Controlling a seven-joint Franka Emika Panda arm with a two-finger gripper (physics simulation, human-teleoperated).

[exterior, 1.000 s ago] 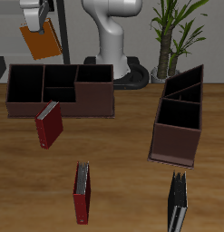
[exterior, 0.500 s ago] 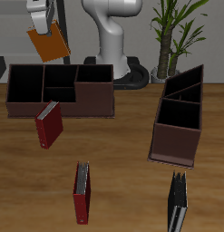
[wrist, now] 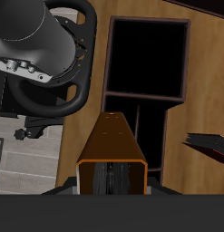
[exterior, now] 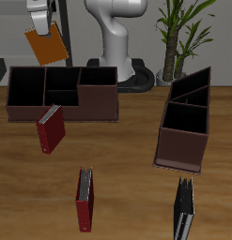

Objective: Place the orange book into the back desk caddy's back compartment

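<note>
Compared with half a second ago the orange book (exterior: 47, 46) has slid a touch toward the outer end of the back desk caddy (exterior: 61, 94) and sits a bit less tilted; everything on the table stayed put. The gripper (exterior: 43, 26) is clamped on the book's upper edge, holding it in the air above the caddy.

From the wrist, the book (wrist: 111, 149) is a glossy orange slab with dark pages, and the caddy (wrist: 148, 77) below is boxy, dark reddish-brown, flat black inside.

One dark-red book (exterior: 51, 128) stands in front of the caddy, another red book (exterior: 84, 199) lies nearer the front edge. A black book (exterior: 183, 212) sits by the second caddy (exterior: 184, 120). Wood-grain table (exterior: 127, 178), potted plant (exterior: 183, 37) behind.
</note>
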